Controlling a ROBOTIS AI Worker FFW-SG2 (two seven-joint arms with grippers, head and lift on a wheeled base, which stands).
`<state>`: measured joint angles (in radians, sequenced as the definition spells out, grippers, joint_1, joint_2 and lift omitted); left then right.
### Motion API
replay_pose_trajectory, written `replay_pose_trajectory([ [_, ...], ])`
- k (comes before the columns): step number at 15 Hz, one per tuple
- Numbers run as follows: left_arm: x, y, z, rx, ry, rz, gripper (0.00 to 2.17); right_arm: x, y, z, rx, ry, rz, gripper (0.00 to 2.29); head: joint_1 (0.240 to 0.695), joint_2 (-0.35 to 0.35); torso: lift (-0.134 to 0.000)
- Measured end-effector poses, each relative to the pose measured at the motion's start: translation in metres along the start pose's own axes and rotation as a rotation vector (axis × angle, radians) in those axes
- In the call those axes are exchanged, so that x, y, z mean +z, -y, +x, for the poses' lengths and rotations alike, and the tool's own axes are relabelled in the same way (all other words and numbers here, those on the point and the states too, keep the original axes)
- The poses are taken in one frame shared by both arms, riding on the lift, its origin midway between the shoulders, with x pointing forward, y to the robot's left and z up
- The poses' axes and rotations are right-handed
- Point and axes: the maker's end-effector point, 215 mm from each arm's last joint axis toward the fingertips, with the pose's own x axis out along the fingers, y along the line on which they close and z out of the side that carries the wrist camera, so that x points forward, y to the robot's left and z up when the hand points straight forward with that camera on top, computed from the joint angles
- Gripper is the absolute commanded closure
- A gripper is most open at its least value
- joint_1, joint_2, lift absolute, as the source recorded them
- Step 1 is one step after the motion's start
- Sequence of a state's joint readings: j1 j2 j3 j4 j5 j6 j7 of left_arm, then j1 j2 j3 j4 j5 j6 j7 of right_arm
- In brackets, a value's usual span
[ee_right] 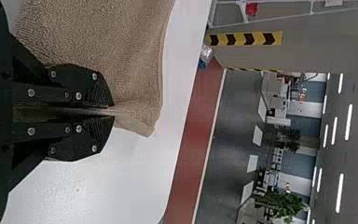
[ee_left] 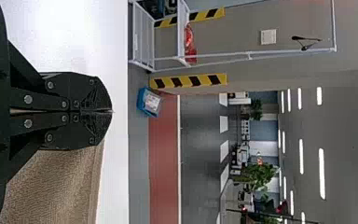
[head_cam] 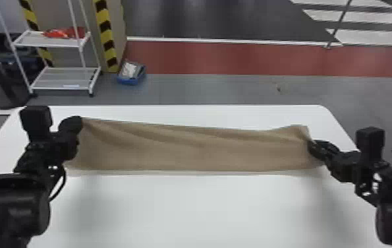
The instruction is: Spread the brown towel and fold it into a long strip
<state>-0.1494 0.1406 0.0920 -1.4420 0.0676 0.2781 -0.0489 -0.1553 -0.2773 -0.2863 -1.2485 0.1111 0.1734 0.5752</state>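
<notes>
A: Far left, beyond the table (head_cam: 205, 211)?

B: A white rack (head_cam: 46, 42), with a red item (head_cam: 65, 33) on its upper shelf.

A: And at the towel's left end?

B: The left gripper (head_cam: 79, 123), at the far corner; its fingers (ee_left: 95, 93) are pressed together on the brown towel (head_cam: 188, 148), which hangs out beside them in the left wrist view.

A: Next, moving right?

B: Yellow-and-black striped tape (head_cam: 106, 33) behind the table, then a blue bin (head_cam: 131, 79) on the floor.

A: The central element?

B: The brown towel, a long band running crosswise over the white table. Shallow creases slant from its far left corner towards the middle; the near edge is almost straight. The number of layers cannot be told.

A: And the right end?

B: The right gripper (head_cam: 311, 147), clamped on the end of the towel between its far and near corners. In the right wrist view, cloth is pinched between the fingers (ee_right: 95, 135), and a small flap projects past their tips
</notes>
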Motion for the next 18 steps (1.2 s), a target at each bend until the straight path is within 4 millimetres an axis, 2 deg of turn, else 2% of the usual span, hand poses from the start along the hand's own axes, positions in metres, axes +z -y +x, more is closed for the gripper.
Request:
replay_pose_trajectory([
  [3, -0.007, 0.006, 0.014, -0.002, -0.027, 0.022, 1.62, 0.004, -0.004, 0.004, 0.006, -0.001, -0.014, 1.01, 0.695, -0.072, -0.116],
  [4, -0.010, 0.006, 0.018, 0.003, -0.036, 0.031, 1.30, 0.004, -0.006, 0.005, 0.008, -0.002, -0.018, 1.01, 0.695, -0.070, -0.116],
  [5, -0.013, 0.005, 0.019, 0.007, -0.043, 0.039, 0.82, 0.004, -0.007, 0.006, 0.009, -0.004, -0.023, 1.00, 0.695, -0.069, -0.116],
  [6, -0.015, 0.005, 0.020, 0.010, -0.047, 0.051, 0.13, 0.005, -0.008, 0.007, 0.010, -0.004, -0.026, 0.77, 0.695, -0.067, -0.116],
  [7, -0.017, 0.004, 0.020, 0.013, -0.049, 0.074, 0.00, 0.006, -0.008, 0.008, 0.009, -0.002, -0.029, 0.49, 0.695, -0.065, -0.116],
  [9, -0.016, -0.001, 0.020, 0.034, -0.042, 0.115, 0.01, 0.009, -0.006, 0.008, -0.001, 0.005, -0.034, 0.19, 0.695, -0.062, -0.116],
  [10, -0.018, -0.005, 0.017, 0.045, -0.037, 0.124, 0.01, 0.010, -0.005, 0.008, -0.006, 0.009, -0.037, 0.11, 0.695, -0.060, -0.116],
  [12, -0.016, -0.017, 0.012, 0.064, -0.026, 0.125, 0.02, 0.013, -0.003, 0.008, -0.014, 0.016, -0.043, 0.11, 0.695, -0.054, -0.116],
  [14, -0.010, -0.039, -0.002, 0.098, -0.005, 0.114, 0.02, 0.022, -0.002, 0.008, -0.019, 0.042, -0.059, 0.11, 0.695, -0.035, -0.116],
  [18, 0.009, -0.072, -0.042, 0.128, 0.063, 0.022, 0.02, 0.046, -0.011, -0.004, -0.009, 0.099, -0.067, 0.11, 0.695, 0.002, -0.116],
])
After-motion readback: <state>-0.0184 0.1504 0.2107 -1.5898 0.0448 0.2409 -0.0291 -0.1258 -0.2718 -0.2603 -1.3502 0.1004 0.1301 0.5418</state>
